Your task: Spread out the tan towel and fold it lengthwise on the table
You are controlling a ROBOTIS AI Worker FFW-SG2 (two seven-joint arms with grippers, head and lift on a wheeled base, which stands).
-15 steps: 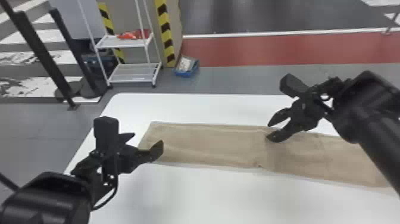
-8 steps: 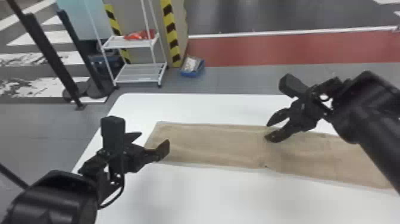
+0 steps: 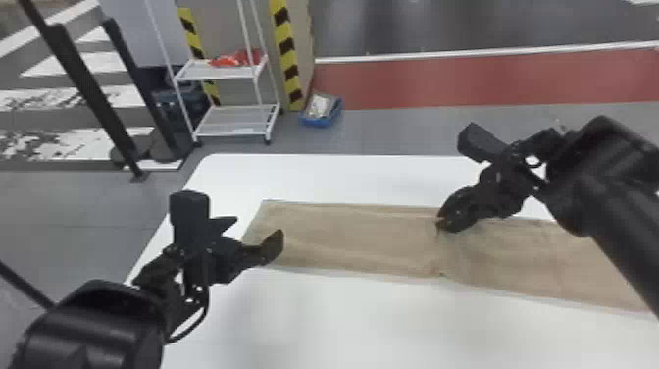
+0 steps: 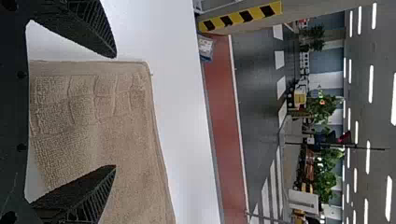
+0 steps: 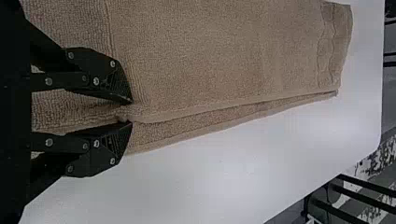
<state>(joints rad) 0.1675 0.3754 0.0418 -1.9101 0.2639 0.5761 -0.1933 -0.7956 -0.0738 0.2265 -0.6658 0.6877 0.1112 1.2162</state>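
Observation:
The tan towel (image 3: 343, 240) lies as a long folded strip across the white table (image 3: 314, 319). My left gripper (image 3: 257, 230) stands open at the towel's left end in the head view. In the left wrist view, the left gripper (image 4: 115, 112) has its fingers wide apart with the towel's end (image 4: 102, 107) showing between and beyond them. My right gripper (image 3: 439, 223) is at the towel's far edge, around its middle. The right wrist view shows the right gripper (image 5: 131, 112) closing on a small pinch of that edge; the towel (image 5: 224, 51) extends past its fingertips, two layers visible along the edge.
Beyond the table, a white wire shelf (image 3: 235, 120) and a blue bin (image 3: 321, 113) stand on the floor. Black posts (image 3: 88, 88) rise at the left. Bare tabletop lies in front of and behind the towel.
My right gripper's fingers have gone from open to nearly shut at the towel's edge. Floor, shelf and table's left edge have shifted right in the head view, as has my left gripper, which stays open.

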